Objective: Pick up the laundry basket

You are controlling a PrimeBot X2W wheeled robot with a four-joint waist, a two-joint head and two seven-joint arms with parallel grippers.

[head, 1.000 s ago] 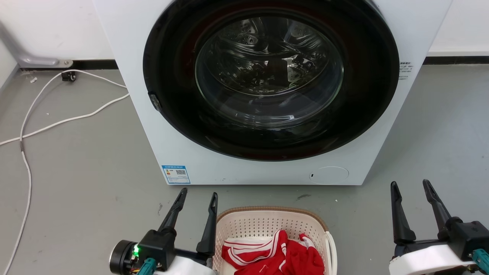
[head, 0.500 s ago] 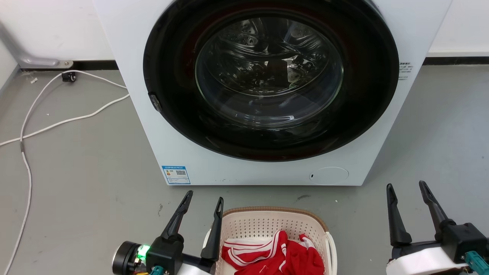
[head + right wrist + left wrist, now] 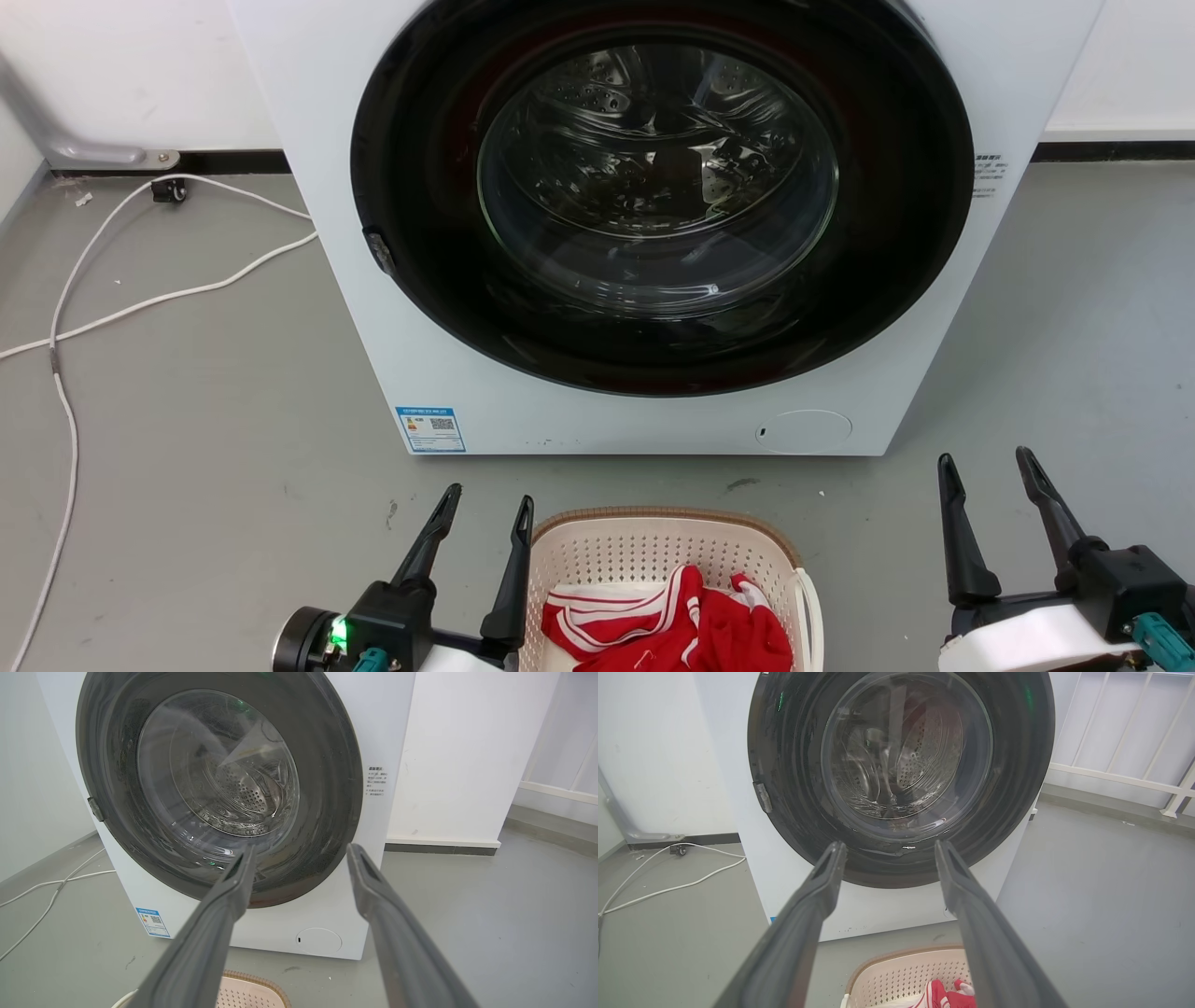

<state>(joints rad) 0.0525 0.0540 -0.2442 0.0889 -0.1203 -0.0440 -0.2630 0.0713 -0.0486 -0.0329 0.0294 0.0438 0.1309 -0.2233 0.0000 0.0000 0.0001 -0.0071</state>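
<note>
left gripper (image 3: 491, 494), right gripper (image 3: 984, 455): fingers (image 3: 963, 551) apart

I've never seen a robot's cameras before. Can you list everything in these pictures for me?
washing machine: one, white with a black-ringed glass door that is shut, standing at the back in the middle
blue label: one, blue and white, on the machine's lower front
laundry basket: one, cream with a brown rim, on the floor in front of the machine
garment: one, red with white stripes, inside the basket
cable: white, trailing over the floor at the left
railing: one, white, to the right of the machine
floor: grey
left gripper: dark, open, beside the basket's left edge
right gripper: dark, open, well to the basket's right
</note>
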